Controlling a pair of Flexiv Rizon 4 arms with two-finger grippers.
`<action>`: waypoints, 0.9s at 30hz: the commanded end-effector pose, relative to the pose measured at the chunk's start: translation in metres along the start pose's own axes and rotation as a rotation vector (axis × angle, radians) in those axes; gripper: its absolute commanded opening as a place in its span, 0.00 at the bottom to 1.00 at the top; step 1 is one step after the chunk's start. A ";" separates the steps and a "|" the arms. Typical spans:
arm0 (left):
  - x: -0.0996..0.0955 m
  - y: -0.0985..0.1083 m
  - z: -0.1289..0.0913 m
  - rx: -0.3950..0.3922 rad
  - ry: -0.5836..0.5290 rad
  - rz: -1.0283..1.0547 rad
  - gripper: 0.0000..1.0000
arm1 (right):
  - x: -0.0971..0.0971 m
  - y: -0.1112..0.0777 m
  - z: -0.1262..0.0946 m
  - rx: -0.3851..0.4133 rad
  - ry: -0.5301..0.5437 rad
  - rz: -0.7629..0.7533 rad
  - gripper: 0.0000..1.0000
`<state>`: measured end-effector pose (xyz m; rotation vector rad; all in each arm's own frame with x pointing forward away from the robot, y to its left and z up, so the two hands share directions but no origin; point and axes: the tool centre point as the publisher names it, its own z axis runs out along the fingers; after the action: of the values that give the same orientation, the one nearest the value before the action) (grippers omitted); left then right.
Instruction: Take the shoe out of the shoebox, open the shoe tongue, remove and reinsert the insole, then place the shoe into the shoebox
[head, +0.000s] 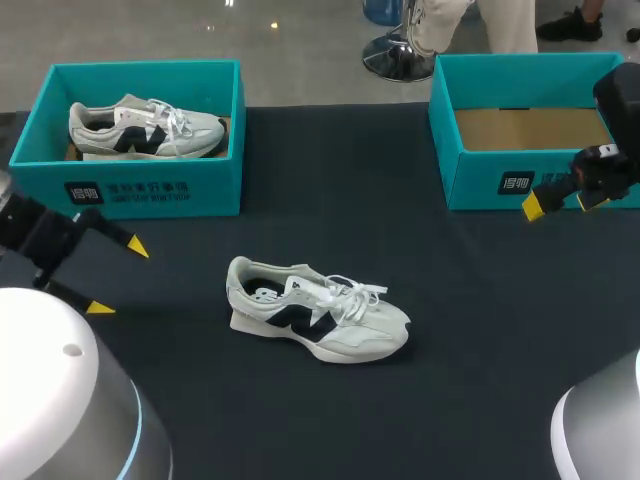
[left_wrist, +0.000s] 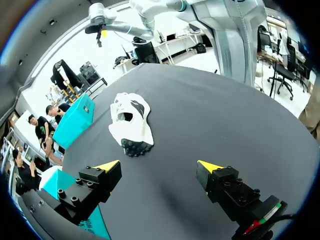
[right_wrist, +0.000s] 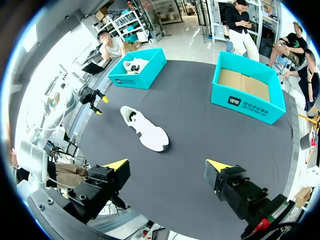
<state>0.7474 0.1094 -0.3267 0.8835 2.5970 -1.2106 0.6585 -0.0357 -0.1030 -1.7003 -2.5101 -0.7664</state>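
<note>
A white sneaker with dark side marks (head: 318, 318) lies on its sole in the middle of the black table, toe to the right, laces loose; it also shows as the sneaker (left_wrist: 131, 122) and the sneaker (right_wrist: 145, 130) in the wrist views. The teal shoebox at the back right (head: 480, 185) is empty, showing its brown floor. My left gripper (head: 118, 277) hangs open at the left edge, well left of the sneaker. My right gripper (head: 562, 205) is open in front of the empty box. Both my left gripper (left_wrist: 160, 165) and my right gripper (right_wrist: 167, 165) hold nothing.
A second teal box (head: 130, 185) at the back left holds another white sneaker (head: 150, 128). In the right wrist view both boxes, the left box (right_wrist: 137, 74) and the empty box (right_wrist: 247, 90), stand beyond the sneaker. Black cloth lies bare around the sneaker.
</note>
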 end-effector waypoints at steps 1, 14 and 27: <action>0.011 0.011 0.004 0.132 -0.103 -0.184 1.00 | 0.000 0.004 0.001 0.009 0.000 0.001 1.00; 0.036 0.006 0.021 0.092 -0.149 -0.307 1.00 | 0.000 0.004 0.001 0.009 0.000 0.001 1.00; 0.048 0.054 0.017 0.257 -0.122 -0.474 1.00 | 0.000 0.004 0.001 0.009 0.000 0.001 1.00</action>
<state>0.7242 0.1369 -0.3795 0.1752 2.6836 -1.5776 0.6585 -0.0357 -0.1030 -1.7003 -2.5101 -0.7663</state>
